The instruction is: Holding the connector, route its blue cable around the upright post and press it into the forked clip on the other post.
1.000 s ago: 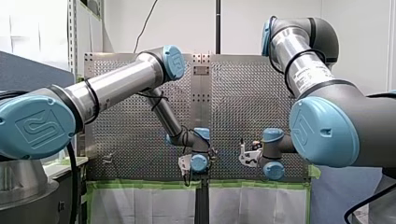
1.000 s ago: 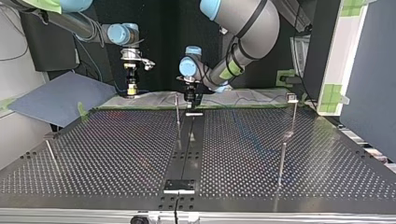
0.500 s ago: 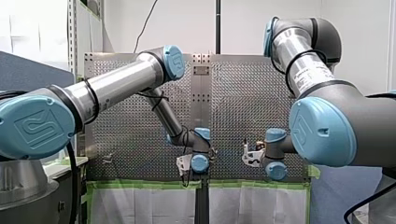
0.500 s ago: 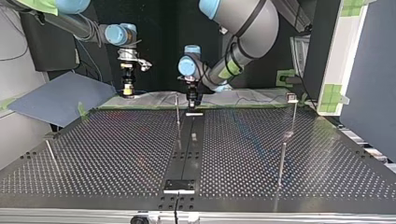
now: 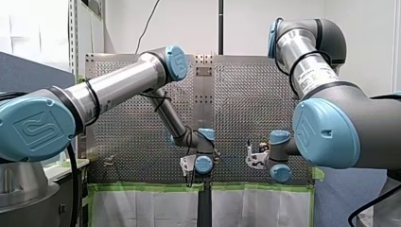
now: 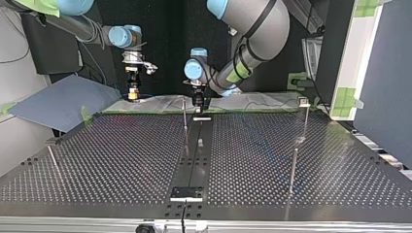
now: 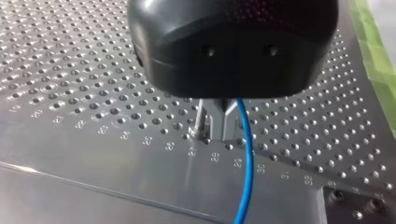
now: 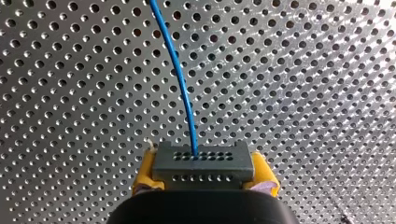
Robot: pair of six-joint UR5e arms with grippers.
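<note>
Over the perforated table [image 6: 291, 145], near its edge by the arms, my right gripper [image 8: 205, 171] clamps the grey connector [image 8: 204, 161] between yellow pads, while its blue cable [image 7: 246, 177] runs past my left gripper's closed metal fingers.

Perforated metal table [image 6: 121, 160], dark centre strip [image 6: 194, 165], thin posts [image 6: 184, 114] standing on it

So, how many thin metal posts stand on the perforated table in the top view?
4: centre post, far right post, near right post, left post; more may be hidden.
</note>
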